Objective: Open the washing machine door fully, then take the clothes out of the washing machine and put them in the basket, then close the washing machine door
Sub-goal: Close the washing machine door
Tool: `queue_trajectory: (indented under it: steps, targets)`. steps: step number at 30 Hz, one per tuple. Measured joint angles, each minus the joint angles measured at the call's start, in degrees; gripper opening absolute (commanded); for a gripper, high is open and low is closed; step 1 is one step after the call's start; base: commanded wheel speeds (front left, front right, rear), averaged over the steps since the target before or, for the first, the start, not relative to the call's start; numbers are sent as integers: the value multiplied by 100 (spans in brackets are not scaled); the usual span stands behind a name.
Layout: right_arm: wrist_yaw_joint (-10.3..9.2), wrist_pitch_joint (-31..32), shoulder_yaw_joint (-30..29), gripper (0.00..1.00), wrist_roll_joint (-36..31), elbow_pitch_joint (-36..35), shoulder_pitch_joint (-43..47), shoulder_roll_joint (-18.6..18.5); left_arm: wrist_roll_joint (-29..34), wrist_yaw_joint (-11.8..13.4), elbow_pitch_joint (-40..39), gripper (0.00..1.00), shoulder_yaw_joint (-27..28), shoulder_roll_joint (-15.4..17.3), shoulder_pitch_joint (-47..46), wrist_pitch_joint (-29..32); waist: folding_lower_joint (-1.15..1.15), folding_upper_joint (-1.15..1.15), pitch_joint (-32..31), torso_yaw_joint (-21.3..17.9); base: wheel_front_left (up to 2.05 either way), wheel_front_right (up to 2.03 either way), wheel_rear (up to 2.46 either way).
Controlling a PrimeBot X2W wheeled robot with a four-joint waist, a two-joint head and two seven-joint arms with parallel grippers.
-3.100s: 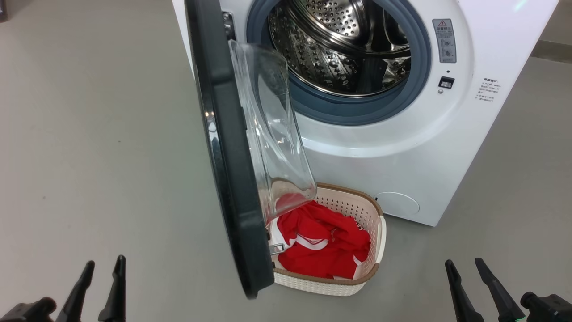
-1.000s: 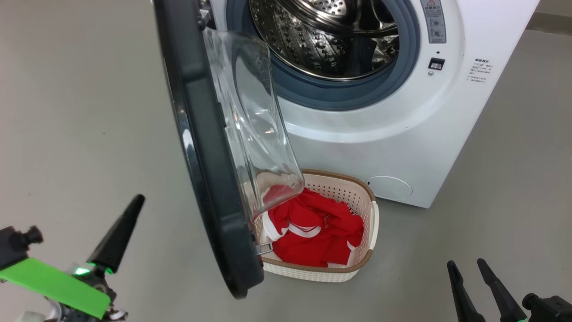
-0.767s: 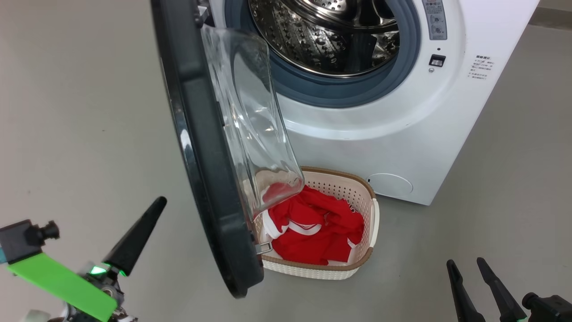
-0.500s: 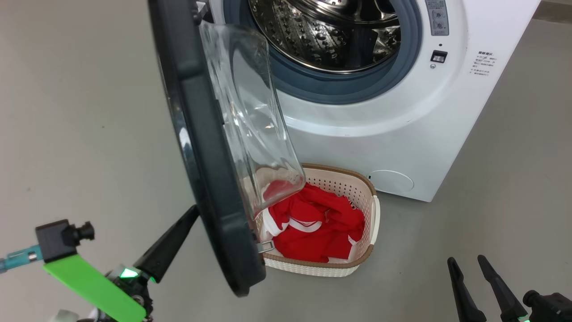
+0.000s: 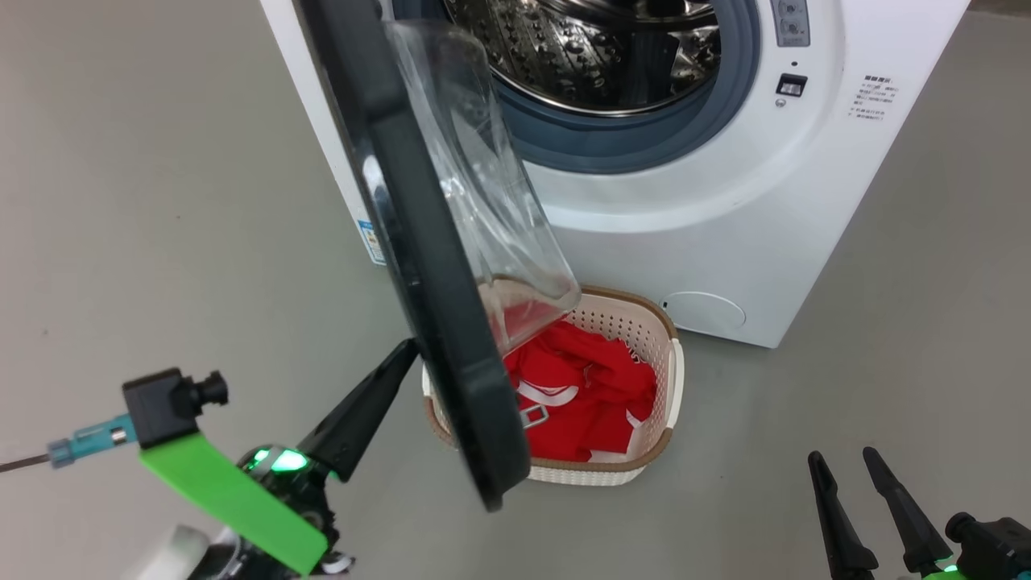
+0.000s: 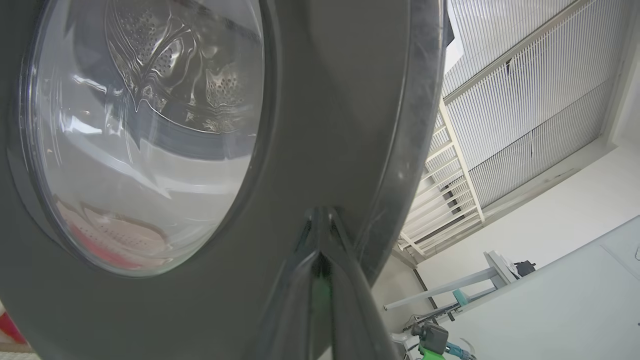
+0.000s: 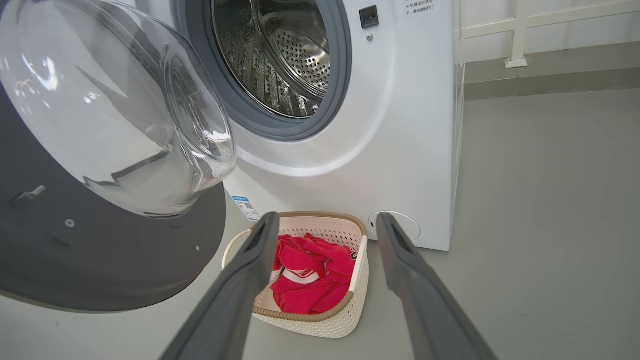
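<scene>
The white washing machine (image 5: 725,209) stands with its steel drum (image 5: 588,56) showing nothing inside. The washing machine door (image 5: 419,242) hangs part-way open, its black rim edge-on and its glass bowl (image 5: 483,185) over the basket. My left gripper (image 5: 407,348) is shut, with its tips pressed against the door's outer face near the rim (image 6: 340,100). The cream basket (image 5: 636,322) sits on the floor in front of the machine, and the red clothes (image 5: 596,395) lie in it. My right gripper (image 5: 842,456) stays low at the right, open and holding nothing, pointing toward the basket (image 7: 325,327).
Grey floor lies all around the machine. A blue label (image 5: 372,242) shows on the machine's left side and a round cover (image 5: 703,310) low on its front. A white railing (image 7: 520,30) runs along the wall behind.
My left gripper has risen from the lower left and reached the door's outer face. The door has swung toward the machine. The right gripper has stayed put.
</scene>
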Motion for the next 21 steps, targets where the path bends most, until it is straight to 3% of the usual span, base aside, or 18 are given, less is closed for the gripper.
queue_trajectory:
  steps: [21]
  targets:
    - [0, 1, -38, 100, 0, -54, -431, -21, 221, 0, 917, 0, -1232, -328, -1621, -899, 0, 0, 484, -527, 0, 0, 0]
